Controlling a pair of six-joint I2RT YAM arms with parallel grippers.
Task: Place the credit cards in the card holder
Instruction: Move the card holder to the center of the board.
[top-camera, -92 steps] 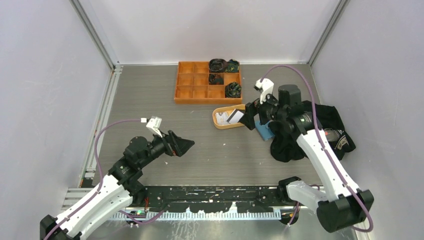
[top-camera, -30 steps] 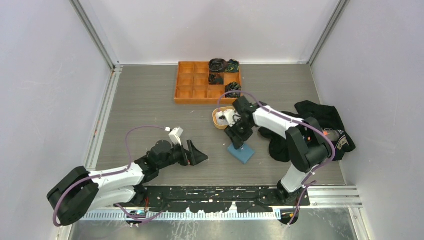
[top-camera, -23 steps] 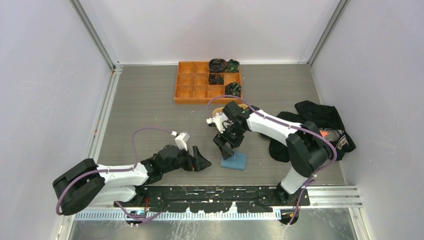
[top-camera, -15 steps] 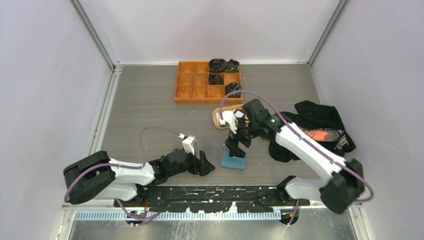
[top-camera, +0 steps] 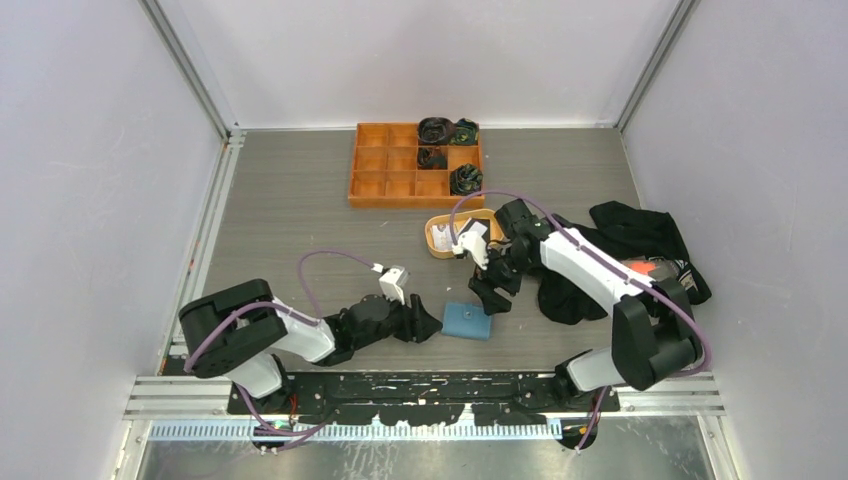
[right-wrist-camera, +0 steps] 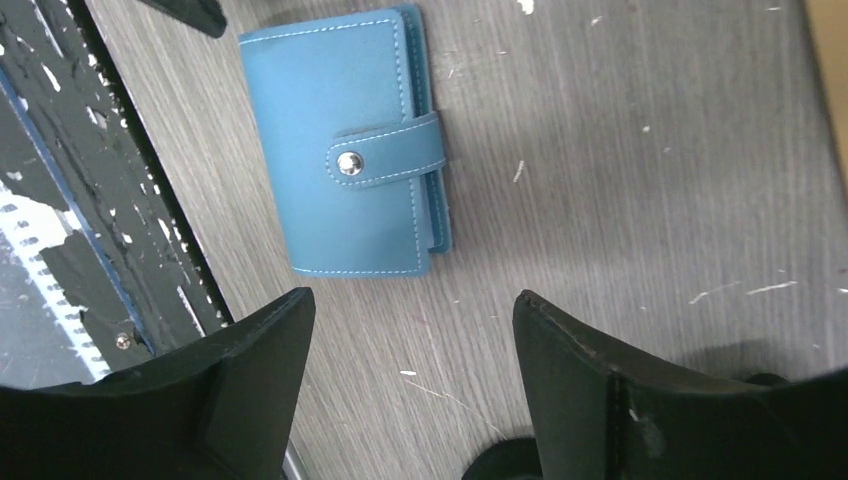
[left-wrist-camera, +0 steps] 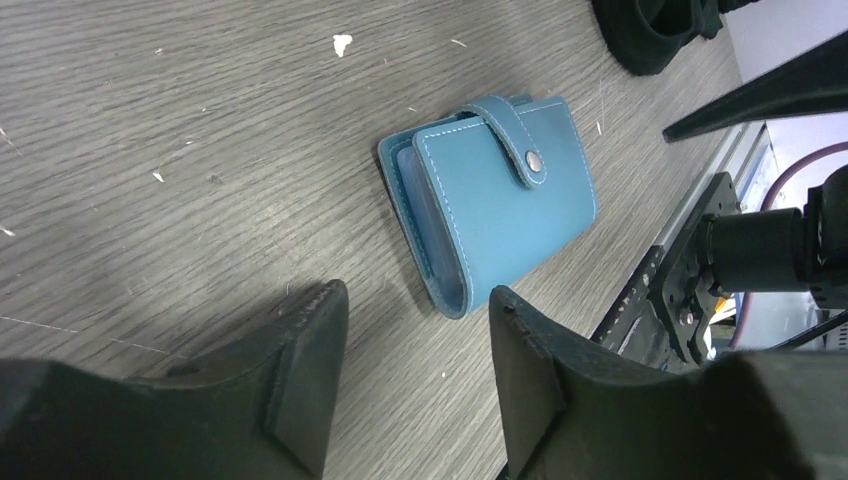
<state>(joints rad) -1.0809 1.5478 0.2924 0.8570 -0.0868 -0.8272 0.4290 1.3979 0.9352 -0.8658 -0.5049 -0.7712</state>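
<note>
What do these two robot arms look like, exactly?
The left arm and right arm have white shells between chunky black joints. The left gripper and right gripper are black, each with two wedge-shaped fingers. A purple cable loops along each arm to a small white box at the wrist.

Fixed overhead view down on the table (top-camera: 300, 220), both wrist views close, all sharing the card holder (top-camera: 467, 321)
</note>
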